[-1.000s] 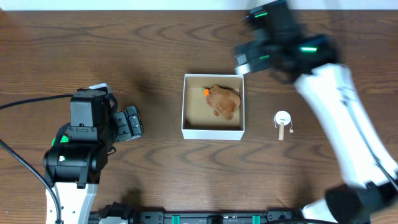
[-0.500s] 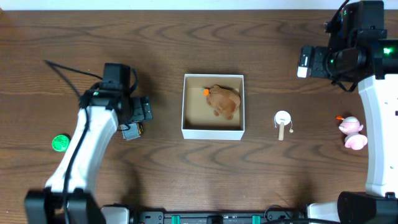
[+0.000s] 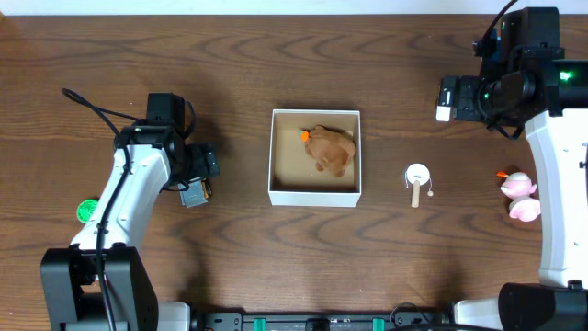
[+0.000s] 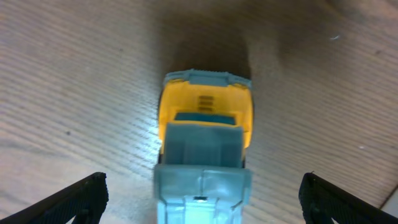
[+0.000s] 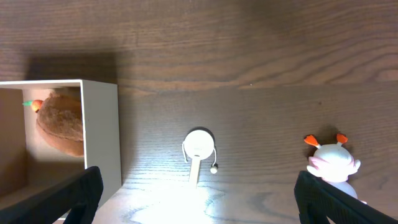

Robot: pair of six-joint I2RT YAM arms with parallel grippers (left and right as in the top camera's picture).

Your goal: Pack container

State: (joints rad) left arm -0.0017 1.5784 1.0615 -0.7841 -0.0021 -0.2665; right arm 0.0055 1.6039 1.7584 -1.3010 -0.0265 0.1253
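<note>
The container (image 3: 315,192) is a white-walled box with a brown inside at the table's middle, and a brown plush toy (image 3: 330,150) lies in it. My left gripper (image 3: 197,176) is open and sits low over a yellow and blue toy truck (image 3: 194,193). In the left wrist view the truck (image 4: 205,134) lies between the spread fingers (image 4: 202,202). My right gripper (image 3: 478,97) is open and empty, held high at the back right. Its wrist view (image 5: 202,199) shows the container wall (image 5: 99,134) and the brown toy (image 5: 59,121) at the left.
A white paddle-shaped toy (image 3: 417,182) lies right of the container, and it also shows in the right wrist view (image 5: 199,152). A pink toy with orange tips (image 3: 520,195) lies at the far right, also in the right wrist view (image 5: 333,165). A green disc (image 3: 87,211) lies at the far left.
The right arm has swung from behind the container to the back right. The left arm has reached out over the truck, uncovering the green disc.
</note>
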